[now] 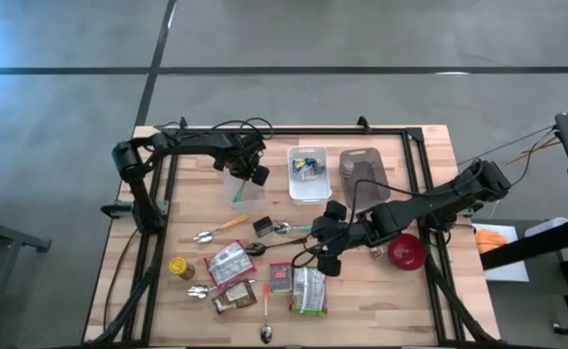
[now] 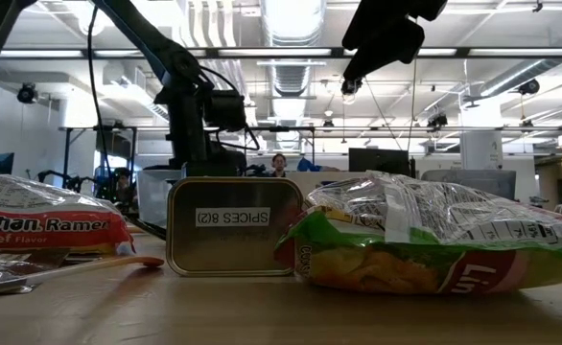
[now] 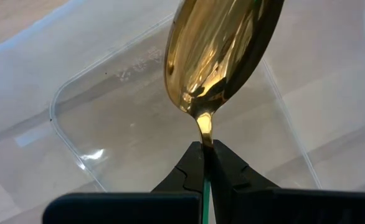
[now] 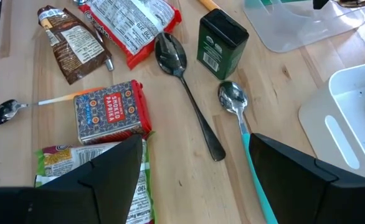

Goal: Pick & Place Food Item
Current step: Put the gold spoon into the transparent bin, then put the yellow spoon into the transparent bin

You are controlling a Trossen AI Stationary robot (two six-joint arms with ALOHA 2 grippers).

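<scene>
The right gripper (image 1: pixel 328 250) hangs above the table's middle with its jaws spread wide and nothing between them. On a clock face laid over the high view, the nearest food lies at about seven o'clock from it: a green snack bag (image 1: pixel 309 291), long axis running twelve to six, with a red paprika packet (image 1: pixel 280 278) just beside it at nine. The right wrist view shows both under the open fingers (image 4: pixel 101 171), so a short reach down and toward six looks like all the coming pick needs, though which food item is meant cannot be told. A ramen pack (image 1: pixel 229 262) sits at nine o'clock from this gripper, a brown bar (image 1: pixel 234 299) beyond it at eight, a dark spoon (image 4: pixel 189 93) and a teal-handled spoon (image 4: pixel 241 124) between, and a green tin (image 1: pixel 263 227) at ten. The left gripper (image 1: pixel 253 167) is well apart at eleven o'clock, jaws shut on the stem of a gold spoon (image 3: pixel 217 50), its bowl pointing away over a clear tub (image 1: pixel 243 187); that arm is busy and farther from the food. The tub looks otherwise empty. A white bin (image 1: pixel 308 174) at twelve holds small blue and yellow items too small to name; a grey tray (image 1: pixel 362 167) at one cannot be read; a red bowl (image 1: pixel 406 253) lies at three.
</scene>
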